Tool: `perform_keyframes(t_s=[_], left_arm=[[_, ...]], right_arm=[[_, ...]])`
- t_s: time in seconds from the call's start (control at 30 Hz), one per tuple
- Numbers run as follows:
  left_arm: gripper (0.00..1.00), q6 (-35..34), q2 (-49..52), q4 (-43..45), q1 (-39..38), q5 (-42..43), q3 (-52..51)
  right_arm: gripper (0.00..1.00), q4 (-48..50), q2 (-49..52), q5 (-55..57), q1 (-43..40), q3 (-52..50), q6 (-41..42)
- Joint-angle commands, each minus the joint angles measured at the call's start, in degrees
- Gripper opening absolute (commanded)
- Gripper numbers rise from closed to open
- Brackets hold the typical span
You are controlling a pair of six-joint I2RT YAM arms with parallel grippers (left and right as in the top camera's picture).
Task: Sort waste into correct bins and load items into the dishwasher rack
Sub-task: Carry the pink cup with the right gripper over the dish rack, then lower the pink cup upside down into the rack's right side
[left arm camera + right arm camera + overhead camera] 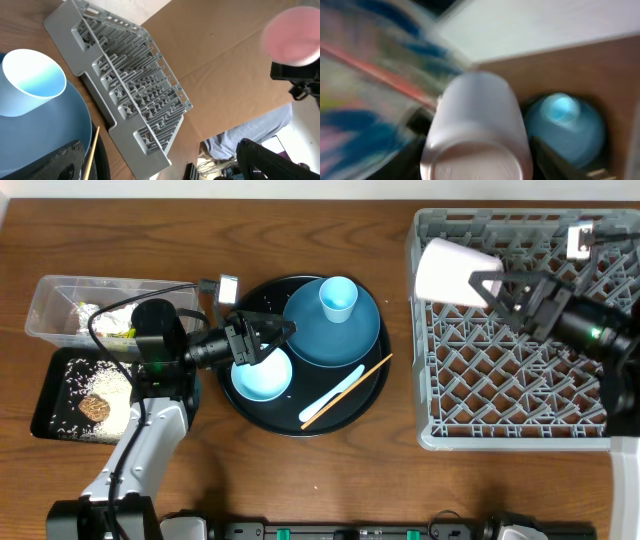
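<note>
My right gripper (483, 286) is shut on the small pink cup (450, 272) and holds it tilted above the left back part of the grey dishwasher rack (520, 380). The cup fills the blurred right wrist view (477, 130). My left gripper (262, 340) is open and empty, high above the round black tray. The bowl, the blue plate (330, 330), the pale blue cup (338, 298), the pale blue knife and the chopstick (352, 386) are on the round black tray (375, 385). The left wrist view shows the pale blue cup (32, 80) and the rack (130, 85).
A clear tub (60, 292) at the far left holds white tissue (95, 315) and a wrapper (122, 332). In front of it, a shallow black tray (48, 405) holds rice grains and a brown lump (95, 407). Bare wood lies between the round tray and the rack.
</note>
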Motion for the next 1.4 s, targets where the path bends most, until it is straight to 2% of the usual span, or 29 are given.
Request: perform_keyframes(t_s=[0.0,0.13,0.33,0.67,0.93,1.37], left_arm=[[0.98,1.0,0.1,0.2,0.2,-0.3,-0.1],[0.98,1.0,0.1,0.2,0.2,-0.3,-0.1],[0.98,1.0,0.1,0.2,0.2,-0.3,-0.1],[0.98,1.0,0.1,0.2,0.2,-0.3,-0.1],[0.98,1.0,0.1,0.2,0.2,-0.3,-0.1],[0.98,1.0,0.1,0.2,0.2,-0.3,-0.1]], right_arm=[[0.14,-8.9,-0.7,23.0,1.4,5.2,-19.8],[0.14,-20.0,-0.7,41.1,2.5,7.6,-25.0],[0.13,-29.3,0.8,45.4,2.7,7.0,-26.9],[0.12,-32.2,3.7,45.4,3.7,4.7,-26.9],[0.11,-33.2,8.9,46.0,9.9,4.7,-26.6],[0.08,-34.1,16.0,57.4,19.7,4.7,-17.4]])
